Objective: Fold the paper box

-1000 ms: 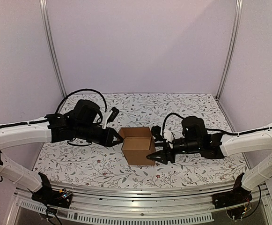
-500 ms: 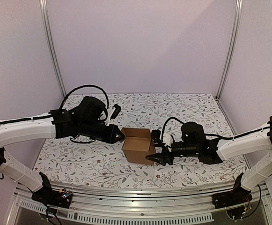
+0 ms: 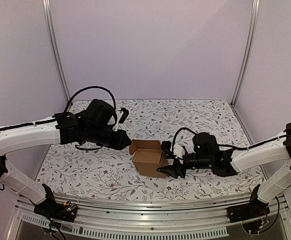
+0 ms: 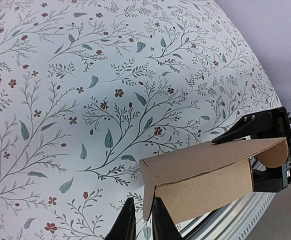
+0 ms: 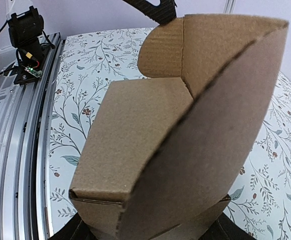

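From the top external camera, the paper box point(image 3: 148, 159) sat mid-desk between the two arms, its top open. A second before, the left gripper point(image 3: 126, 143) had been pressed against the carton's left wall. By this moment it had drawn up and back a little, and a side flap stood out from the upper left corner towards it. The right gripper point(image 3: 169, 170) had sunk lower and come in at the near right corner, and the carton had turned slightly on the floral desk point(image 3: 200, 115). My reading was that the left arm was working that flap while the right steadied the body. With the top still open, the folding was not finished.

On the left wrist camera, the jaws were almost together. The lower corner of the flap of the paper box point(image 4: 205, 175) seemed to dip into the slit between them. It looked like a pinch on that edge, though the contact itself was at the very bottom of the frame.

On the right wrist camera, the paper box point(image 5: 150, 150) filled the view. The right jaws were spread wide on either side of its base, clamped on the carton's body. The left gripper's tip point(image 5: 153, 10) showed at the top, beside the rounded flap.
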